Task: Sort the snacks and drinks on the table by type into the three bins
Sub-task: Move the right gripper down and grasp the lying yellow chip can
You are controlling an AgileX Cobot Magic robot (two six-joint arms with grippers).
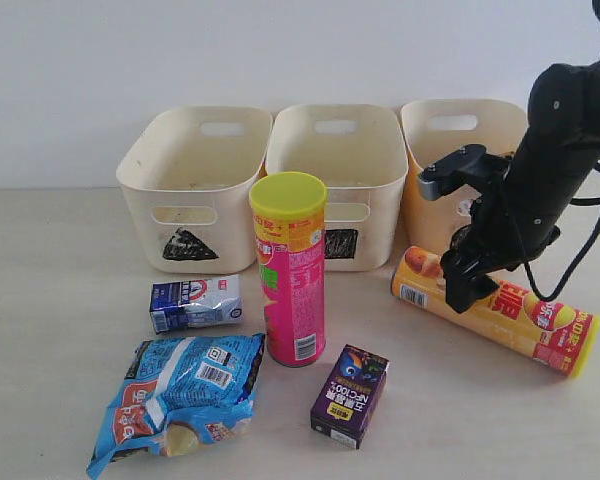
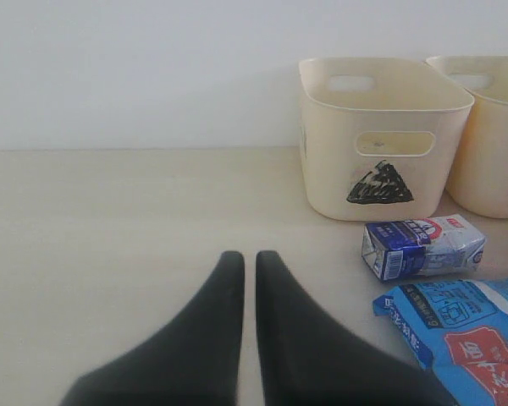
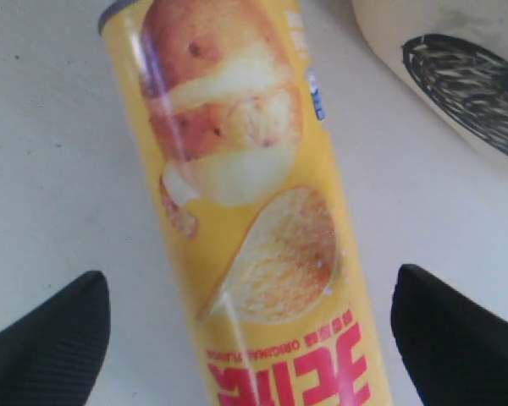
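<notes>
Blue bag [image 1: 180, 395], right tool [image 3: 250, 283] wide astride yellow canister [image 3: 245, 211], left tool [image 2: 250, 258] closed empty, third bin [image 1: 427, 212] obscured

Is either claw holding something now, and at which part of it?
Nothing is held. The right claw is open astride the lying yellow chip can, not touching it; the left claw is shut and empty.

A pale bench [image 1: 50, 330] with a faint, light wood grain fills the lower part of the exterior view. Behind it rises a plain off-white wall [image 1: 80, 70]. The two meet along a straight line. Whether the bench is real wood or laminate is hard to tell.
</notes>
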